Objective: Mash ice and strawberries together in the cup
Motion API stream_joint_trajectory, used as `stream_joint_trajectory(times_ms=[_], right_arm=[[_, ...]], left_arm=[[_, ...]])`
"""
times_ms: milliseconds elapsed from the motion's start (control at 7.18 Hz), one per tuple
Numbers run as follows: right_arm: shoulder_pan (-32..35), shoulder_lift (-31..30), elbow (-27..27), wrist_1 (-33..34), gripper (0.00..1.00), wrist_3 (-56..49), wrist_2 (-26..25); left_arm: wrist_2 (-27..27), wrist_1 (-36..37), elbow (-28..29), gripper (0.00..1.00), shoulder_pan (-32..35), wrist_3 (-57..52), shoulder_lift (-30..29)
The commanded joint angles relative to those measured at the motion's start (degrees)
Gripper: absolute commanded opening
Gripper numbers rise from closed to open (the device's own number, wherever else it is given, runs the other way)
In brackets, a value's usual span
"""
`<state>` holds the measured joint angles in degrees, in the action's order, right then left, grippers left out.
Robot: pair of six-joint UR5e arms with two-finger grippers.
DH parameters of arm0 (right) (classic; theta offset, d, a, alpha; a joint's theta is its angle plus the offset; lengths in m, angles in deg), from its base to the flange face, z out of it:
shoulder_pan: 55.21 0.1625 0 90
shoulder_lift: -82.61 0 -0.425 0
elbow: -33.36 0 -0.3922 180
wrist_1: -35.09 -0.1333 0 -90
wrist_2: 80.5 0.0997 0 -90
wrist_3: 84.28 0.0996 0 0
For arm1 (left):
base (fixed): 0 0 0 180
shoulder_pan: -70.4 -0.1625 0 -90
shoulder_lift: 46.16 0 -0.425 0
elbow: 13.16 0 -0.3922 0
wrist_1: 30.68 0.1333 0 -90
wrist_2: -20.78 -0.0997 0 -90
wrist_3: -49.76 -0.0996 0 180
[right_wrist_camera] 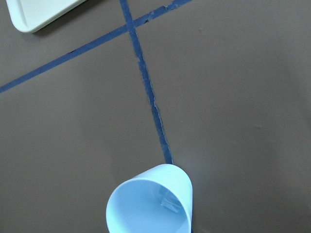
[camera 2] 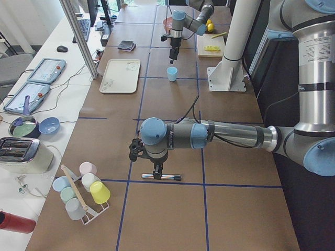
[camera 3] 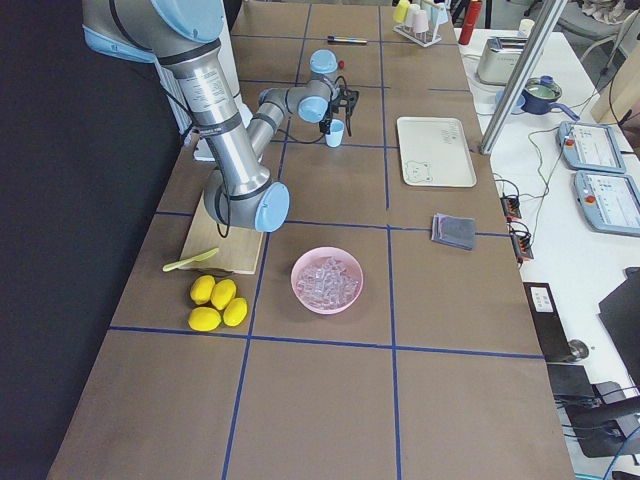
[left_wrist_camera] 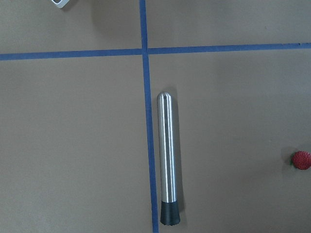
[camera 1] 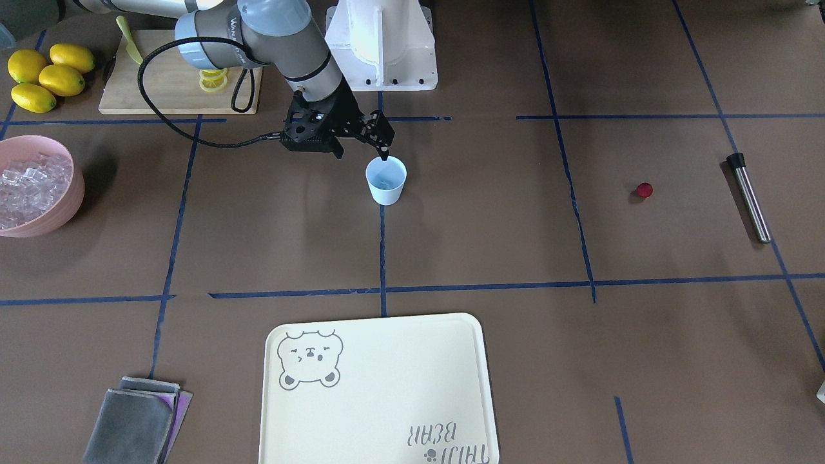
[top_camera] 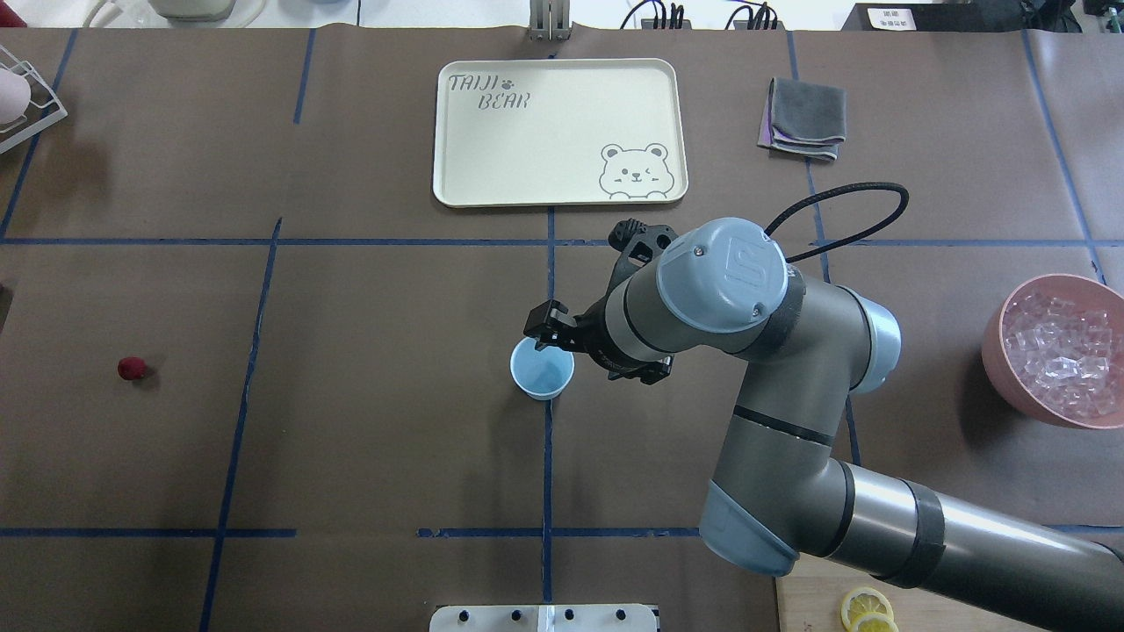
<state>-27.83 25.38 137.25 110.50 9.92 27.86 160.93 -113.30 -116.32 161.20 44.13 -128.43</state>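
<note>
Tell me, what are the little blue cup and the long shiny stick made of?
The cup looks like plastic: it is thin-walled, smooth and pale blue, with a soft matte look rather than a sparkle. The stick looks like metal, probably steel: it is silvery with a bright streak along its length. Its end cap is dull black, maybe rubber or plastic.

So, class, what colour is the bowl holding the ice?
The bowl is pink, clearest in the exterior right view.
</note>
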Motion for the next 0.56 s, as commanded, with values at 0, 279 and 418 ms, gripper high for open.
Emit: stream_joint_trajectory(times_ms=[0, 279, 418], right_arm=[[5.88, -3.82, 3.32, -0.08, 1.00, -0.85, 6.71], [18.36, -12.06, 6.83, -0.08, 1.00, -7.83, 18.86], [21.72, -19.16, 9.47, -0.17, 1.00, -15.98, 20.03]], left_arm=[[0.03, 0.00, -0.03, 1.00, 0.00, 0.00, 0.01], [0.03, 0.00, -0.12, 1.00, 0.00, 0.00, 0.01], [0.03, 0.00, -0.12, 1.00, 0.00, 0.00, 0.01]])
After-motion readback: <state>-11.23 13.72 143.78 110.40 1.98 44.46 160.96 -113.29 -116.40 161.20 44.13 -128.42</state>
